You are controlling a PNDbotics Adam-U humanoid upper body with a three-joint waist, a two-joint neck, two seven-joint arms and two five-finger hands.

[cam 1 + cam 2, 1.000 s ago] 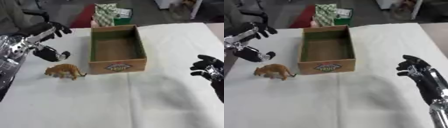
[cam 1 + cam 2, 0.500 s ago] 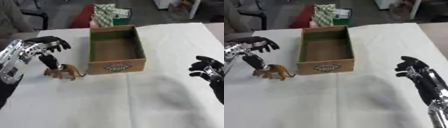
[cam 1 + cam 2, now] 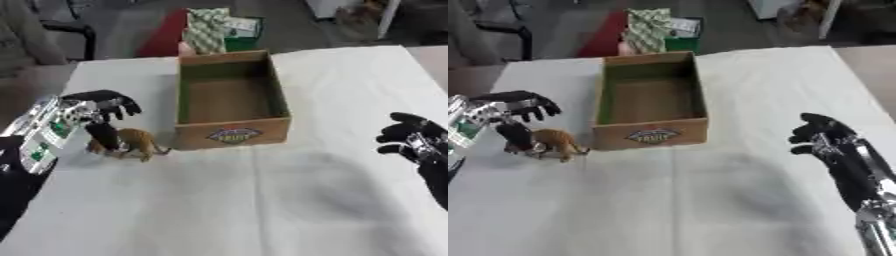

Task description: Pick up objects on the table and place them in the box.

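Observation:
A small orange toy tiger [image 3: 133,140] stands on the white tablecloth, just left of an open cardboard box [image 3: 230,98] that looks empty inside. My left hand [image 3: 98,112] hovers over the tiger's left end, fingers spread above it and the thumb reaching down beside its head; the fingers are not curled round it. My right hand [image 3: 826,137] hovers open at the right side of the table, far from the box and the tiger.
Beyond the table's far edge stand a green-and-white patterned package [image 3: 206,36] and a red object [image 3: 162,41] on the floor. A dark chair [image 3: 61,31] shows at the top left. White tablecloth [image 3: 262,200] stretches across the front.
My left hand has come down from the upper left to the tiger, its thumb now beside the toy. The right hand has stayed in place.

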